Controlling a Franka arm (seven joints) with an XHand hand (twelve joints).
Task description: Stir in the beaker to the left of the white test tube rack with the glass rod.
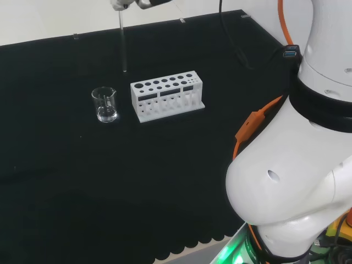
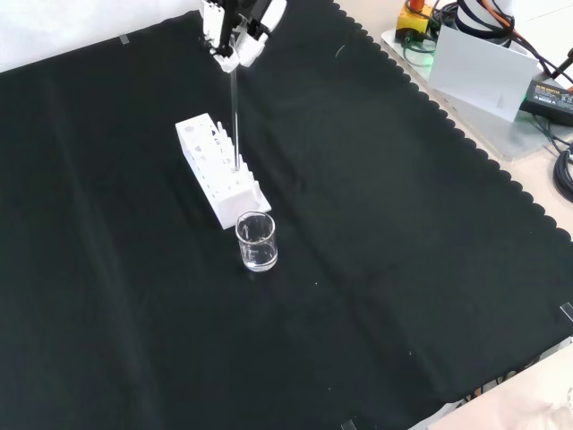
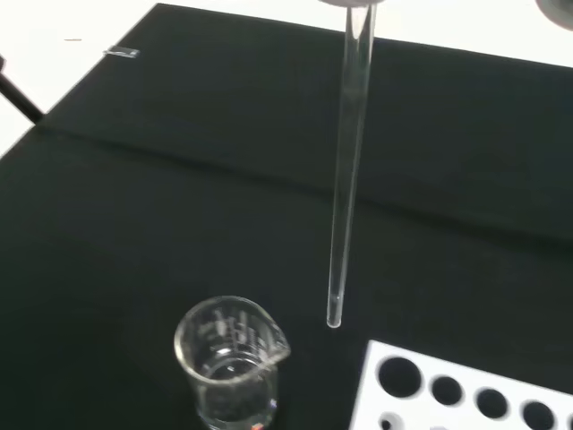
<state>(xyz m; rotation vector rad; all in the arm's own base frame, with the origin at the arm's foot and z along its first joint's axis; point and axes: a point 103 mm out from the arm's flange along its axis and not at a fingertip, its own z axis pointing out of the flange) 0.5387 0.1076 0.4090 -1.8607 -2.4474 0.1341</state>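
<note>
The hand (image 2: 235, 34), fingers curled round the top of a clear glass rod (image 2: 235, 107), holds it upright above the black-clothed surface (image 2: 403, 269) in the front view. The wrist view shows the rod's rounded tip hanging free, near the small clear spouted beaker (image 3: 230, 363). In the head view, the beaker stands just left of the white, round-holed test tube rack (image 1: 167, 95).

Lighting even, bright, overhead. Black cloth (image 2: 376, 269) matte, swallows shadows. Small highlights on beaker (image 1: 105, 104) rim. Test tube rack (image 1: 166, 94) near overexposed. Wrist view: glass rod (image 3: 347, 170) soft toward upper end.
</note>
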